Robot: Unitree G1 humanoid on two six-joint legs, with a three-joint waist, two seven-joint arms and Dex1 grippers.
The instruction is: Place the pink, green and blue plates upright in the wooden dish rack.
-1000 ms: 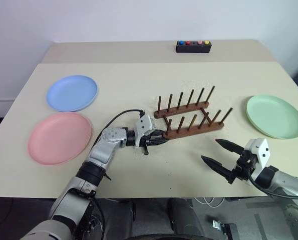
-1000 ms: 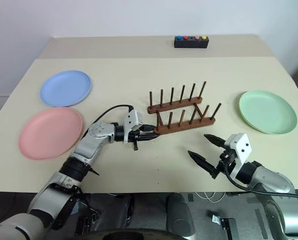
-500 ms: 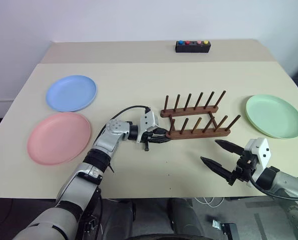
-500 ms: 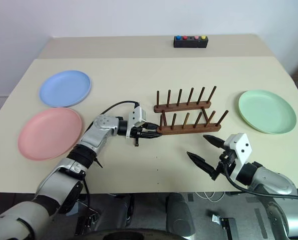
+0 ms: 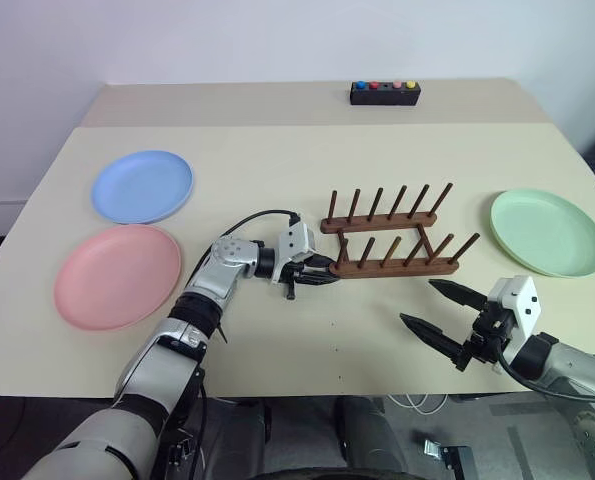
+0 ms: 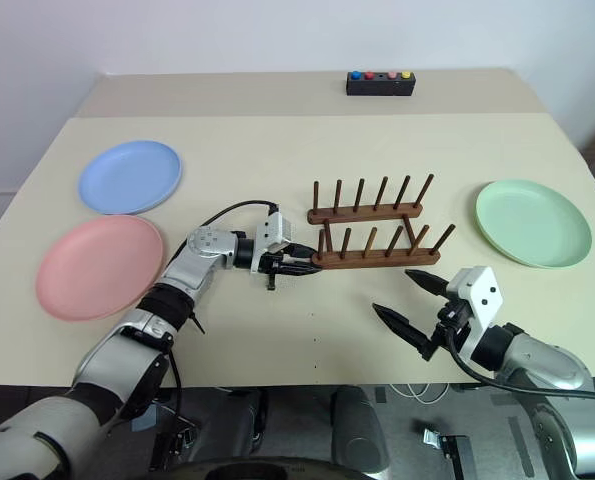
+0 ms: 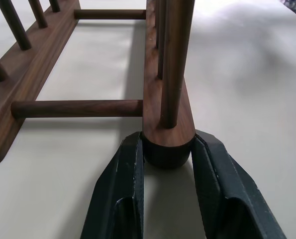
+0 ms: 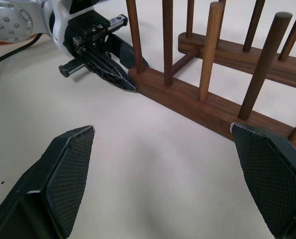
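The left pincer (image 5: 315, 275) lies low over the beige worktop (image 5: 307, 150), its two black fingers (image 7: 120, 199) straddling the rounded end of the near rail of the wooden dish rack (image 5: 389, 240) — the left wrist view shows both fingers set right against the rail's sides, though whether they press it or have just let go cannot be told. The rack stretches away from this pincer toward the robot's right, standing on the worktop with its two rows of pegs upright and no plate in it. Behind the left pincer's arm, well off to the robot's left, the pink plate (image 5: 118, 275) lies flat near the front edge, with the blue plate (image 5: 143, 186) just beyond it. The right pincer (image 5: 437, 311) hovers over the worktop in front of the rack's other end, apart from it, its fingers spread wide with nothing between them. The green plate (image 5: 548, 231) lies flat beyond this pincer, to the right of the rack. Far past both pincers, near the back edge, sits a small black box with coloured buttons (image 5: 385, 93).
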